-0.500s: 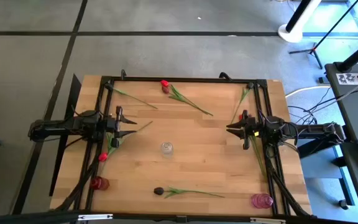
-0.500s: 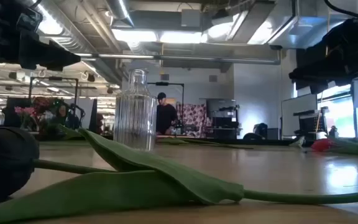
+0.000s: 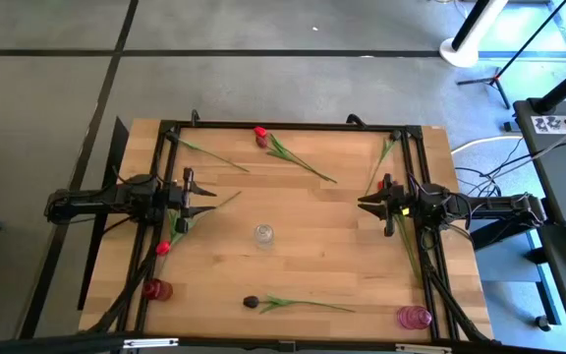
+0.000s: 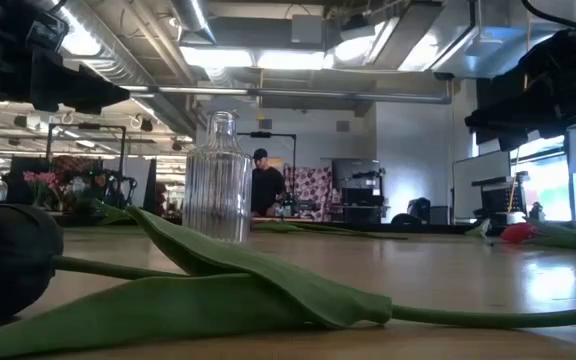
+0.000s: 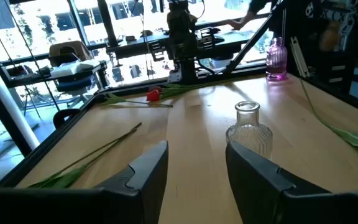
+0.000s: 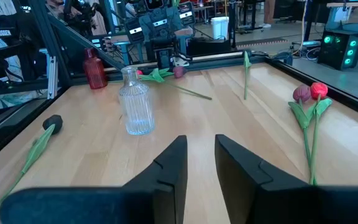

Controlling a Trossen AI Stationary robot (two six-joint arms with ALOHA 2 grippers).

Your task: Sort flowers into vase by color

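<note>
Flowers point(image 3: 296, 158) are seen scattered flat on table point(image 3: 322, 236) around clear vase point(image 3: 263, 234). Left gripper point(image 3: 207, 199) & right gripper point(image 3: 365, 203) are held parted, empty. Mauve head point(image 6: 301, 94) beside red is shown in right wrist view only.

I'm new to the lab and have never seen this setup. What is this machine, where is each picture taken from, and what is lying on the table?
It is a robot with two dark arms at a wooden table. One picture looks straight down, one sits at table height, and one camera rides on each wrist. The left gripper and the right gripper hover at opposite sides, jaws open, holding nothing. A clear glass vase stands upright in the middle. A red vase and a pink vase stand at the near corners. Artificial tulips lie flat: a red tulip at the far edge, a dark tulip at the near edge, another red one under the left arm.
</note>
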